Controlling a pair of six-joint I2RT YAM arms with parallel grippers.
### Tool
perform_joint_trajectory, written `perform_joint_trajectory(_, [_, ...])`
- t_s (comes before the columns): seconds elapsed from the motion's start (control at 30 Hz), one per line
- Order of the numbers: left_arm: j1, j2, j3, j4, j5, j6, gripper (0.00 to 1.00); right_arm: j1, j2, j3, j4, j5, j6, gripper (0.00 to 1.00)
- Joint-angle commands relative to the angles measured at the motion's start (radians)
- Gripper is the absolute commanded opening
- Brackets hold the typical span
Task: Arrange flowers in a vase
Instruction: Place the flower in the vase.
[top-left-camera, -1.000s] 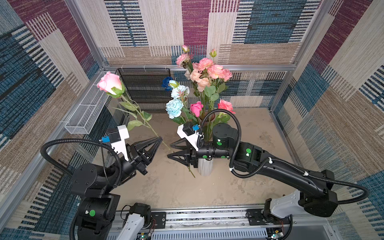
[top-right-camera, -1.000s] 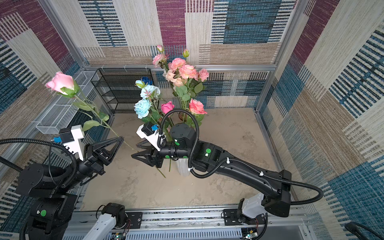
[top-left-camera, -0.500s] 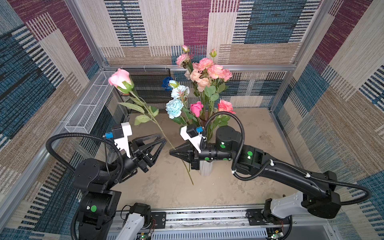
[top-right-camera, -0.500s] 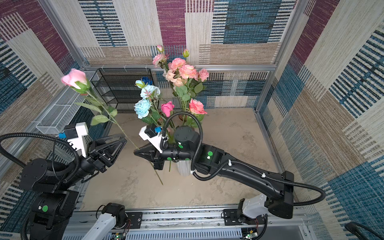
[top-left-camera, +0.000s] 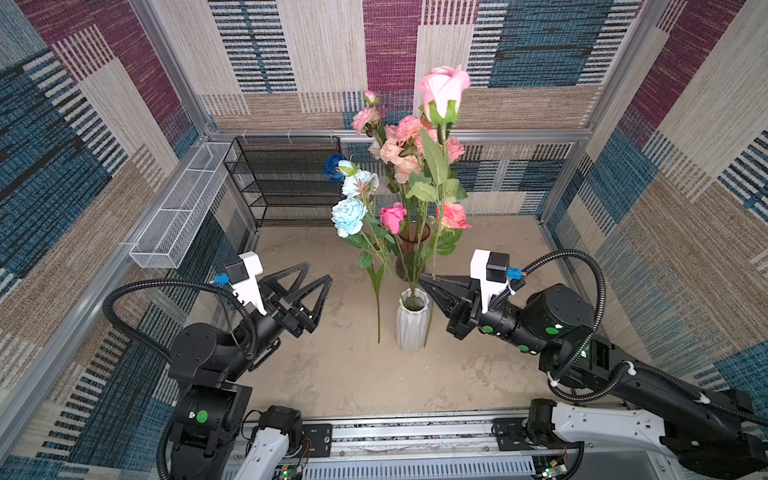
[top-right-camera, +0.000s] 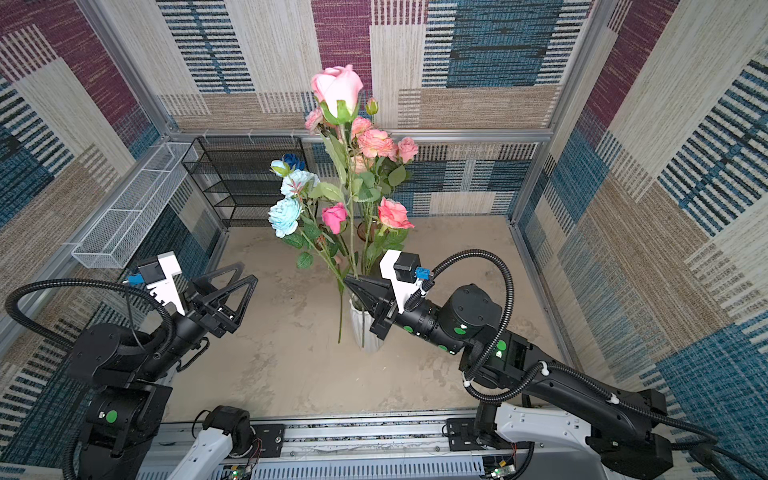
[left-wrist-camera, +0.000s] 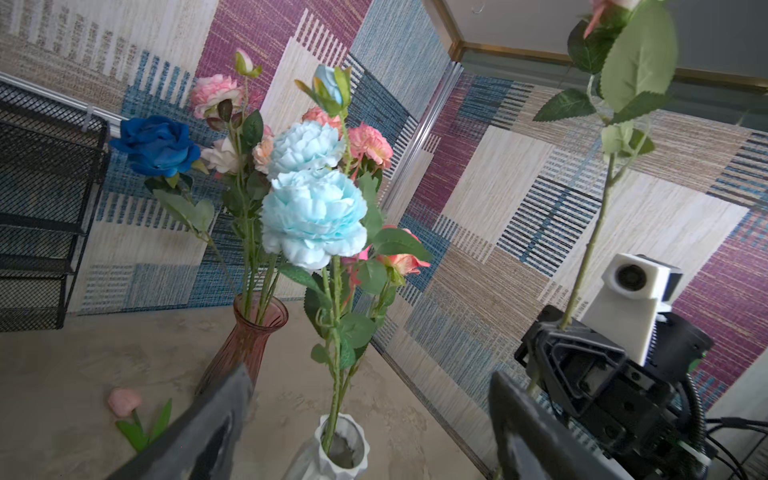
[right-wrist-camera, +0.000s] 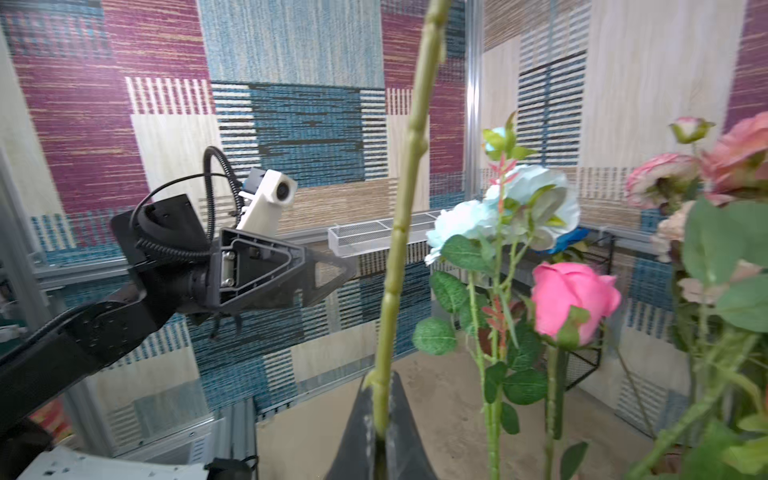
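The right hand (top-left-camera: 423, 280) is clenched on a pale pink rose (top-left-camera: 442, 89), its tapered black fingers (right-wrist-camera: 405, 424) pinched into a wedge around the knobbly green stalk. The stalk stands nearly upright. The smooth, tight bud rides high above the hand, with broad serrated leaves between. The lower end drops below the hand, just beside the wall of the white vase (top-left-camera: 411, 324) and, as far as both top views show, outside its mouth.

That vase is matt white with folded, faceted ribs and a scalloped rim, and it stands just in front of the right hand's tips. Thorny stems rise from it to two ruffled blue peonies (top-left-camera: 348, 210). Beyond it from the hand stands a red vase (left-wrist-camera: 253, 332) of translucent fluted glass with a flared neck. It holds frilly peach and pink blooms (top-left-camera: 405, 137) and a velvety deep blue rose (left-wrist-camera: 156, 143). A short pink tulip (left-wrist-camera: 124, 401) lies flat on the sandy, mottled counter (top-left-camera: 345, 374) near the red vase's foot.

The left hand (top-left-camera: 318, 276) is released and empty, its hollow triangular fingers (left-wrist-camera: 208, 436) spread wide. It faces the right hand across the white vase, clear of every stem. Beyond its tips, a black mesh rack (top-left-camera: 286, 178) and a white wire tray (top-left-camera: 174, 224) sit against the woven patchwork walls (top-left-camera: 291, 62).
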Motion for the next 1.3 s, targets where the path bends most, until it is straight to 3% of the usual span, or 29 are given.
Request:
perform_joint_trajectory(0.0, [0.001, -0.003, -0.029, -0.007, -0.053, 0.037, 0.91, -0.003, 0.030, -0.008, 0.151, 0.135, -0.131, 0.00])
perform_joint_trajectory(0.33, [0.001, 0.017, -0.109, -0.002, -0.056, 0.015, 0.90, -0.162, 0.144, 0.010, 0.281, 0.008, -0.195, 0.00])
perform_joint_trajectory(0.73, [0.001, 0.048, -0.174, 0.035, -0.039, -0.014, 0.89, -0.201, 0.225, -0.150, 0.487, 0.025, -0.222, 0.00])
perform_joint_trajectory(0.97, [0.001, 0.071, -0.218, 0.065, -0.030, -0.039, 0.88, -0.204, 0.204, -0.244, 0.489, 0.025, -0.141, 0.01])
perform_joint_trajectory(1.2, [0.001, 0.118, -0.235, 0.059, -0.013, -0.046, 0.86, -0.203, 0.107, -0.301, 0.341, -0.009, 0.014, 0.44])
perform_joint_trajectory(1.27, [0.001, 0.136, -0.239, 0.064, -0.006, -0.049, 0.86, -0.204, 0.090, -0.300, 0.290, -0.026, 0.051, 0.52])
